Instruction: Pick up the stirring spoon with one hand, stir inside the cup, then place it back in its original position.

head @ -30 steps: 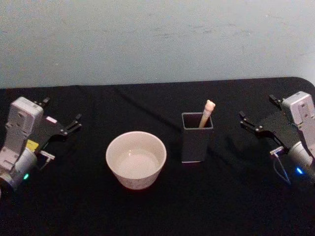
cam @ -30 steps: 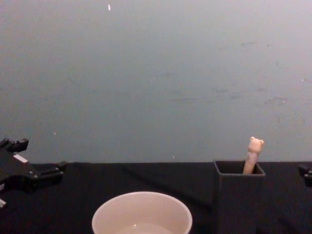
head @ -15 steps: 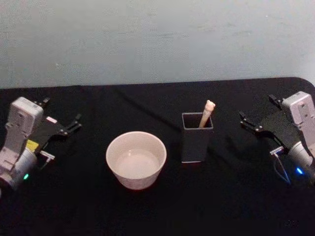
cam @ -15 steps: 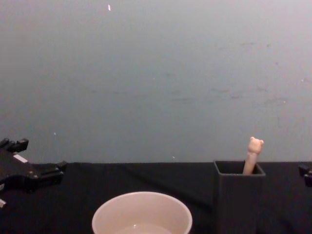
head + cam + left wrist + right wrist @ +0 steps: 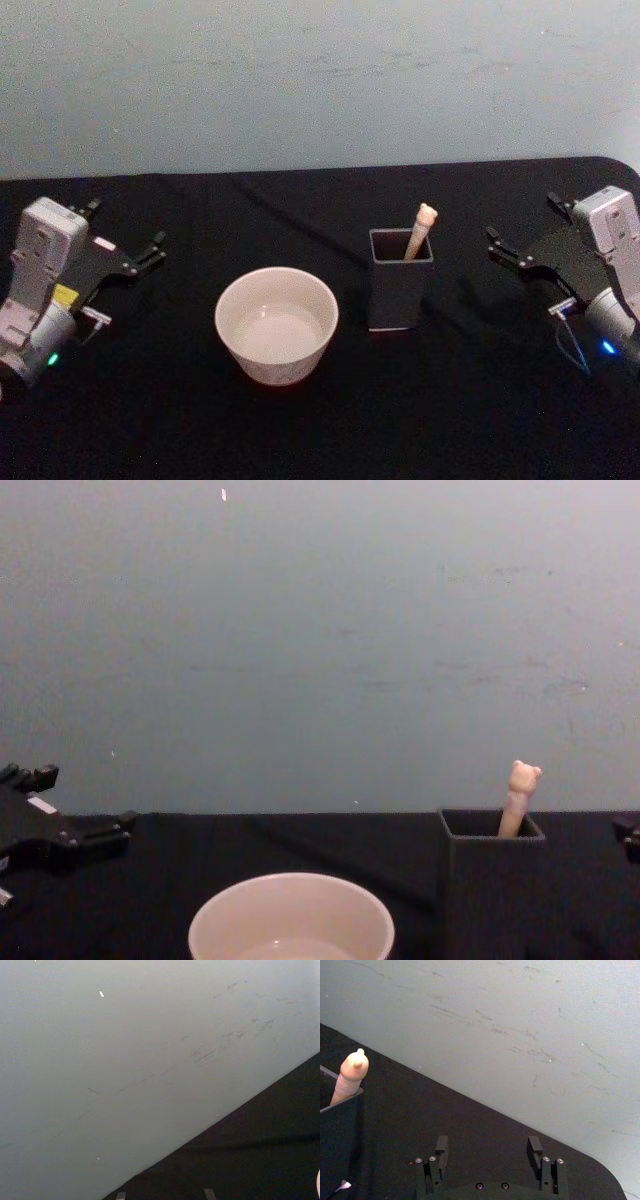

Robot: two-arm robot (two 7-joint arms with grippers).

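Both tools are hanging released on my end, jaws spread: left tool [image 5: 125, 224] at the left edge of the head view, right tool [image 5: 522, 220] at the right edge. The stirring spoon [image 5: 421, 228] stands in the dark square holder [image 5: 399, 290] right of centre, bear head poking out. The cream cup [image 5: 276, 325] sits near its left on the black desk [image 5: 450, 420].

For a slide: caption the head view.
Stirring spoon in dark holder beside cream cup; left gripper and right gripper open at the table's sides.
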